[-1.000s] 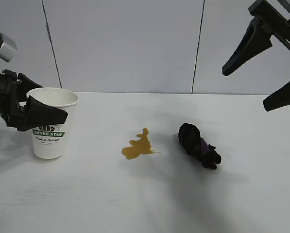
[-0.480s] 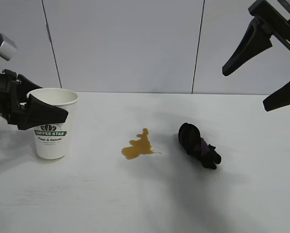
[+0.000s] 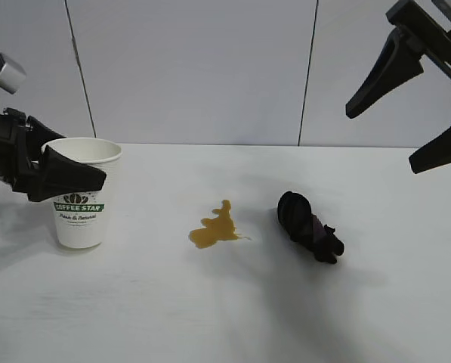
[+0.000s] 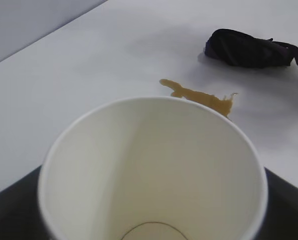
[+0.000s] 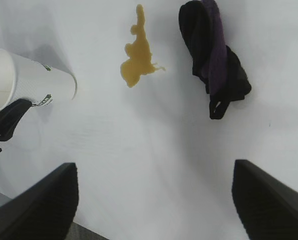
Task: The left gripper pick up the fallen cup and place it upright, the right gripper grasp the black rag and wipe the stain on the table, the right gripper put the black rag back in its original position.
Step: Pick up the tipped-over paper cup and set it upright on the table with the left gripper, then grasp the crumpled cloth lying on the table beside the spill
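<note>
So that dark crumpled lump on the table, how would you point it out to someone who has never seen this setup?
Start at the white table and find the amber puddle near its middle. Just beside it, on the side away from the paper cup, lies a bunched-up black rag, with a glimpse of purple in its folds. It is the only dark, soft thing lying on the table.

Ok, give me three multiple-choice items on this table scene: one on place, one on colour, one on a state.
1. What lies between the cup and the rag?
A. the stain
B. a spoon
C. a lid

2. The stain is
A. amber-brown
B. blue
C. red

3. The cup
A. lies on its side
B. stands upright
C. is crushed flat

Answers:
1 A, the puddle sits mid-table between them.
2 A, it looks like coffee.
3 B, its mouth faces up, with the left gripper around it.
</note>
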`<state>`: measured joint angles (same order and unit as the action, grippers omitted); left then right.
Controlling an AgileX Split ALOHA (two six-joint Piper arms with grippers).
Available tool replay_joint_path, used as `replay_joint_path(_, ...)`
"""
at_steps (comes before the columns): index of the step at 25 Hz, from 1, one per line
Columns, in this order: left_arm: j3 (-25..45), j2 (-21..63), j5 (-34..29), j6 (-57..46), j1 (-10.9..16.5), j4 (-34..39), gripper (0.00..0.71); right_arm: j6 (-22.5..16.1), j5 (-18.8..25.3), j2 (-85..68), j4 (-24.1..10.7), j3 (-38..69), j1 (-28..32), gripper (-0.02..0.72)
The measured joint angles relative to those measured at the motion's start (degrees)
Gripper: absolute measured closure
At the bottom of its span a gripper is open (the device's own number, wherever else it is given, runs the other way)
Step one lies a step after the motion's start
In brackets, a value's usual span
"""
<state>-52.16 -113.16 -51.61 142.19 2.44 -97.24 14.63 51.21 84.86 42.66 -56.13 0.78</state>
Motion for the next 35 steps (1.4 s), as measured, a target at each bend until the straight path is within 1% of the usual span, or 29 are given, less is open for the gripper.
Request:
replay_joint_path(7, 0.0, 0.0, 0.0, -0.35, 0.0, -0.05, 0.023, 0.0, 0.0, 0.0, 0.0, 0.0, 0.0, 0.126)
replay_joint_path(15, 0.0, 0.0, -0.22, -0.8, 0.0, -0.05, 0.017, 0.0, 0.0, 0.0, 0.0, 0.0, 0.0, 0.126)
replay_joint_path(27, 0.0, 0.34, 0.71, -5.0, 0.0, 0.13, 0.016, 0.0, -0.11, 0.0, 0.0, 0.0, 0.0, 0.126)
replay_joint_path(31, 0.0, 2.86, 1.09, -8.62, 0.0, 2.96, 0.016, 0.0, -0.11, 0.0, 0.0, 0.0, 0.0, 0.126)
replay_joint_path(35, 0.0, 6.78, 3.78, -13.87, 0.0, 7.85, 0.016, 0.0, -0.11, 0.0, 0.0, 0.0, 0.0, 0.126)
